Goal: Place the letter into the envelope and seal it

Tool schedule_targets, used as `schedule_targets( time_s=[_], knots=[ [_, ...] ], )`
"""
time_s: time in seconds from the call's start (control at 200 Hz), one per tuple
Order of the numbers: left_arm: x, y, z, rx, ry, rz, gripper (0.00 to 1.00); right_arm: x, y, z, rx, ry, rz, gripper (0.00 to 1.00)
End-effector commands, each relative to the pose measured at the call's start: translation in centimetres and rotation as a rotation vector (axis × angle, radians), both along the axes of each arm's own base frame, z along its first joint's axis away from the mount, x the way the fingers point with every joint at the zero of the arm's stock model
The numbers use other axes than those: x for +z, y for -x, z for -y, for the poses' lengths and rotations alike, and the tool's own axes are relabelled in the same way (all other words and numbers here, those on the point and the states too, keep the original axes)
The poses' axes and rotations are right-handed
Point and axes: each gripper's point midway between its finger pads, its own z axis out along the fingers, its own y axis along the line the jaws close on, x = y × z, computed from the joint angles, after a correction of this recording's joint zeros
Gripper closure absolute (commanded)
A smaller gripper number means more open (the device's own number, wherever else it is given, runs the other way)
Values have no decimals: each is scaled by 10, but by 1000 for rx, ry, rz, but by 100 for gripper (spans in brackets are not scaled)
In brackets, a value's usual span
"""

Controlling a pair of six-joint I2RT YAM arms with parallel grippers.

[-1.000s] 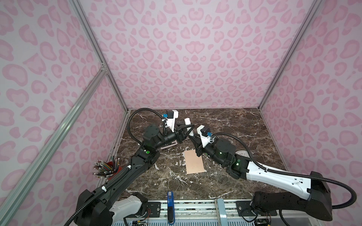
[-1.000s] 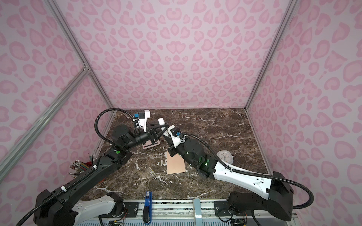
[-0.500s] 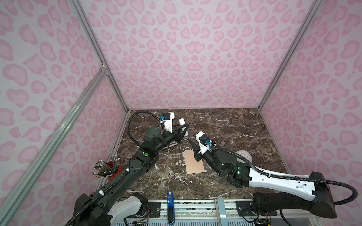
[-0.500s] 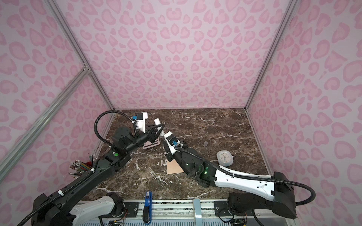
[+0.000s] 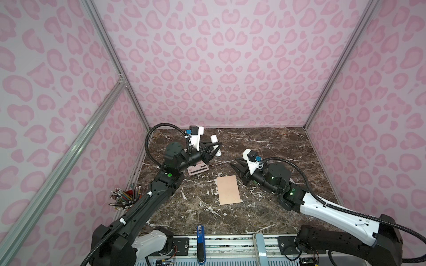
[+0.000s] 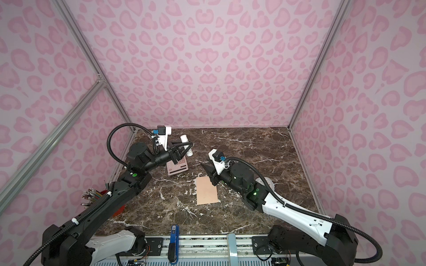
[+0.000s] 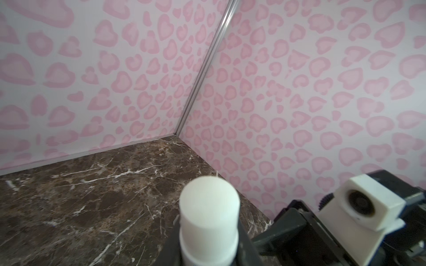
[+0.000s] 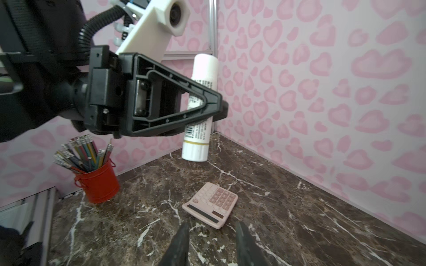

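Glue stick (image 5: 214, 139) is held tight in my left gripper (image 5: 217, 148), up over the pink calculator (image 5: 198, 168). My right gripper (image 5: 234, 162) is open and holds nothing, near the far corner of the envelope (image 5: 228, 190). The envelope lies flat in the middle of the table (image 5: 265, 147). A red pencil bucket (image 5: 125, 198) stands at the left edge.

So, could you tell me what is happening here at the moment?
The left gripper holds a white glue stick up off the table, near the calculator. The right gripper is open and empty, hovering just past the envelope's far corner. The envelope lies flat on the table, untouched, and no open flap shows. No letter is in view, so it may already be inside.
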Motion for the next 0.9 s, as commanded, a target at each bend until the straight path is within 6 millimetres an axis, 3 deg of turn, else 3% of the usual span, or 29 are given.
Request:
schedule_targets(
  time_s=[0.0, 0.375, 0.62, 0.895],
  knots=[
    [22, 28, 13, -196, 50, 79, 96, 24, 19, -16, 197, -133, -11, 60],
    [13, 33, 22, -290, 62, 74, 97, 44, 3, -27, 285, -232, -19, 52],
    [12, 30, 24, -300, 68, 69, 96, 41, 1, -32, 297, -224, -34, 57],
    [17, 29, 25, -313, 93, 74, 96, 32, 1, -32, 313, -216, -69, 55]
  ],
)
